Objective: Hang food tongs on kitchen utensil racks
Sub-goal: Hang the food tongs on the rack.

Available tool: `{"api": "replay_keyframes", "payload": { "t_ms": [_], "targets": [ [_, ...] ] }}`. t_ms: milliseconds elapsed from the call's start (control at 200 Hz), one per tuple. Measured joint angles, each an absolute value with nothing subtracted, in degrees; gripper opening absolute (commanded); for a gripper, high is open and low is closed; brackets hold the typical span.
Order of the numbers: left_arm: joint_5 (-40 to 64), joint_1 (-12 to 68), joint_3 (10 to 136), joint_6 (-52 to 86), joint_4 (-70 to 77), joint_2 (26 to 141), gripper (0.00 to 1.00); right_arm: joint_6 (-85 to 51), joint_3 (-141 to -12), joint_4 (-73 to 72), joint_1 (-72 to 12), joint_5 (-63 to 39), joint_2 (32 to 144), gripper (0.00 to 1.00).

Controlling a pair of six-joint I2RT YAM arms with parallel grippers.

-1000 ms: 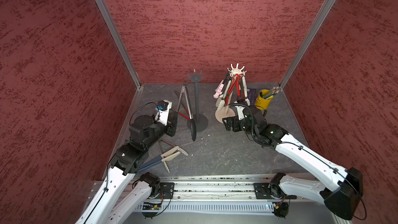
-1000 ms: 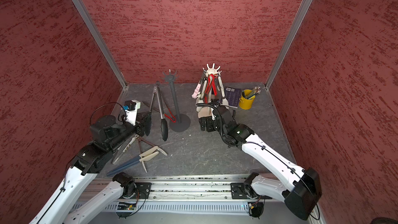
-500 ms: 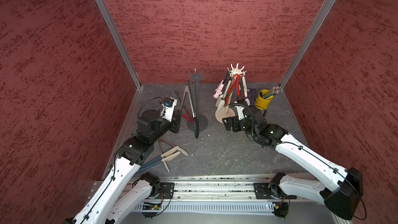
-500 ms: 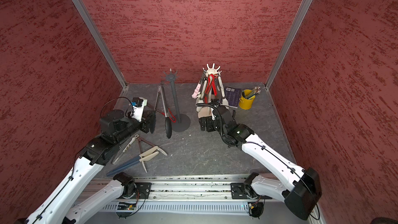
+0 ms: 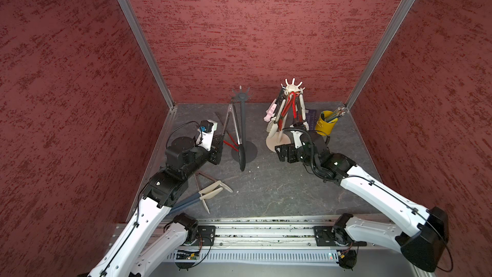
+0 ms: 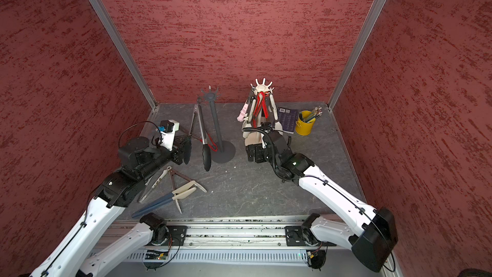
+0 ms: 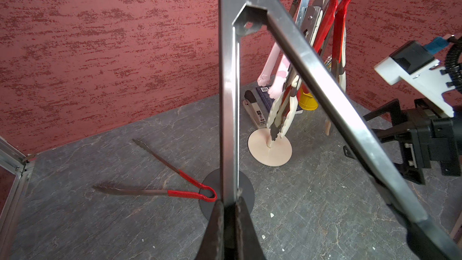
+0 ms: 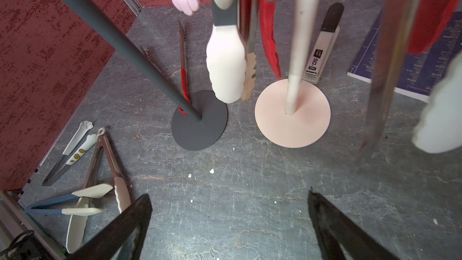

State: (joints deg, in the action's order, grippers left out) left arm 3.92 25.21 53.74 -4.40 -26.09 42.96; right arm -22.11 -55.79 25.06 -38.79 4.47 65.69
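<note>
Left claw [image 7: 228, 205] is clamped tight on one arm of the black-tipped metal tongs [image 5: 236, 129], whose hinge end sits up by the hooks of the dark grey rack [image 5: 242, 118]. Right claw [image 8: 228, 196] gapes wide and empty, high above the desk in front of the cream rack [image 5: 292, 90], which is loaded with tongs. Spare tongs [image 5: 211, 191] lie on the desk [image 5: 279, 187].
</note>
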Motion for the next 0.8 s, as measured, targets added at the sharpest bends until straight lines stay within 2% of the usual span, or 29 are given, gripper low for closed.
{"api": "replay_keyframes", "payload": {
  "t_ms": [701,736,802],
  "targets": [
    [2.48,25.21,53.74,-4.36,-27.05,46.76,0.05,-22.50,-54.81,25.08,-38.79,4.23,64.77,0.99],
    [2.48,25.21,53.71,-4.36,-27.00,46.89,0.10,-22.50,-54.81,25.08,-38.79,4.23,64.77,0.99],
    [2.48,25.19,53.69,-4.47,-27.03,46.96,0.44,-22.50,-54.81,25.06,-38.79,4.23,64.77,0.99]
  ]
}}
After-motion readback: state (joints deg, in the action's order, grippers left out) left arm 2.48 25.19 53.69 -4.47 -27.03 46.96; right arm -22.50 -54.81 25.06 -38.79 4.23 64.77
